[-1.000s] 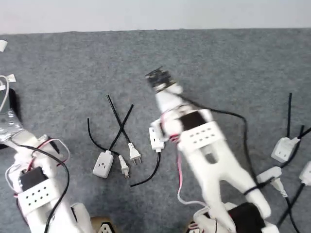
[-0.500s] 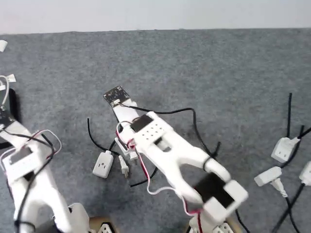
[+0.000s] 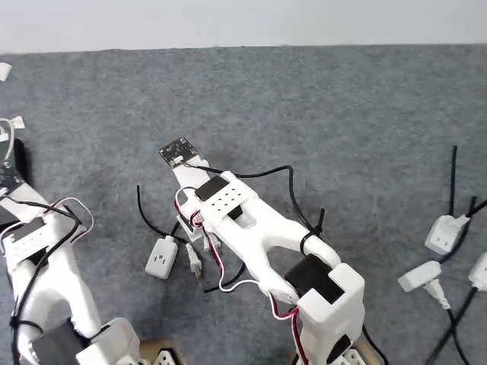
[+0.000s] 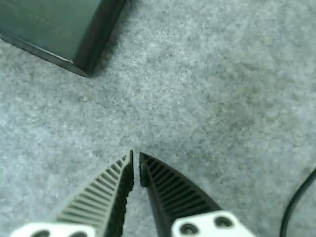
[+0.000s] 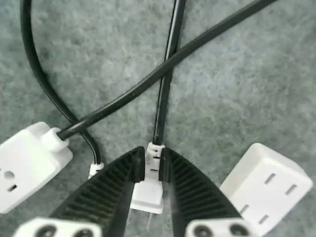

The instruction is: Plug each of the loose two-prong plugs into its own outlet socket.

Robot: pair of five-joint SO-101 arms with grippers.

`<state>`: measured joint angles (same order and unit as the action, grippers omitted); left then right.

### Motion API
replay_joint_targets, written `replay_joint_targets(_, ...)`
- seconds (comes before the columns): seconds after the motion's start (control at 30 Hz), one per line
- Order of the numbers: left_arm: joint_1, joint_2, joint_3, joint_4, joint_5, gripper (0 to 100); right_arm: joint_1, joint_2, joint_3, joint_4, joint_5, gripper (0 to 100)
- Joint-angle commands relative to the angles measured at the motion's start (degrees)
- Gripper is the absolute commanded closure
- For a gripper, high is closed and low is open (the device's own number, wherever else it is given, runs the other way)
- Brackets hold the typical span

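Plainly the right end effector (image 5: 153,152) straddles the white plug (image 5: 147,195) at its neck, with the plug in line with the fingers, prongs toward the wrist and cord (image 5: 165,84) leading away. A socket block (image 5: 264,190) lies just beside it on one side, a corded socket (image 5: 27,165) on the other. The left end effector (image 4: 137,163), closed and empty, sits well apart.

1. Your right arm (image 3: 251,228) stretches over the middle of the grey mat (image 3: 342,114).
2. Your left arm (image 3: 38,258) stands far left.
3. A white socket (image 3: 160,257) lies just beside a plug (image 3: 194,261).
4. More sockets (image 3: 444,233) sit far right.
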<state>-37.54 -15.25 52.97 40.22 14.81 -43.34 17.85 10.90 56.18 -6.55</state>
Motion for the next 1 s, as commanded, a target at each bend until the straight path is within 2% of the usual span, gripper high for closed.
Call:
replay_joint_targets(0.0, 0.1, 0.1, -2.8, -1.3, 0.3, 99, -0.9, 0.0, -3.2, 0.0, 0.8, 92.4)
replay_joint_targets(0.13, 0.2, 0.4, -2.8, -1.4, 0.3, 99, -1.4, 0.6, -3.2, 0.1, 0.8, 91.3)
replay_joint_targets(0.3, 0.2, 0.4, -2.8, -1.4, 0.2, 99, -2.2, 0.6, -3.0, 0.1, 0.8, 81.9)
replay_joint_targets(0.53, 0.3, 0.4, -2.7, -1.5, 0.1, 99, -2.1, 0.7, -2.9, 0.1, 0.8, 93.4)
replay_joint_targets(0.97, 0.3, 0.4, -2.5, -1.5, 0.1, 99, -2.2, 11.6, -16.7, 12.0, 0.8, 96.0)
